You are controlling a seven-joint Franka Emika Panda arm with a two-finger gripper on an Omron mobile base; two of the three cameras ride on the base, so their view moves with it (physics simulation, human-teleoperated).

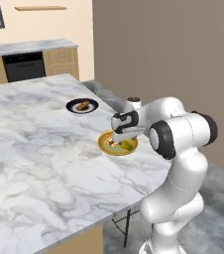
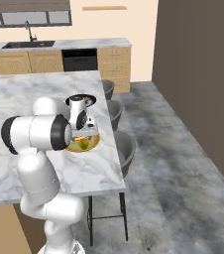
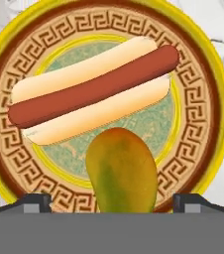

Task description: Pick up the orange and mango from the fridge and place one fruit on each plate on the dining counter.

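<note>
**A:** What's on the worktop (image 1: 29, 149), left to right?

**B:** In the left base view, first the dark plate (image 1: 82, 105) with some food on it, well apart from me. Then the yellow plate (image 1: 117, 144) near the worktop's right edge, with my claw (image 1: 118, 139) hanging right over it.

**A:** And the mango?

**B:** The mango (image 3: 122, 171) lies on the yellow plate's patterned ring, just beside a hot dog (image 3: 91, 89) that sits across the greenish centre. In my hand view the mango is between my 2 fingertips (image 3: 34, 202), which stand wide apart at either side and do not touch it. So my claw is open, gripping nothing.

**A:** Anything to the right?

**B:** In the right base view, 3 grey stools (image 2: 126, 149) stand along the worktop's right side.
</note>
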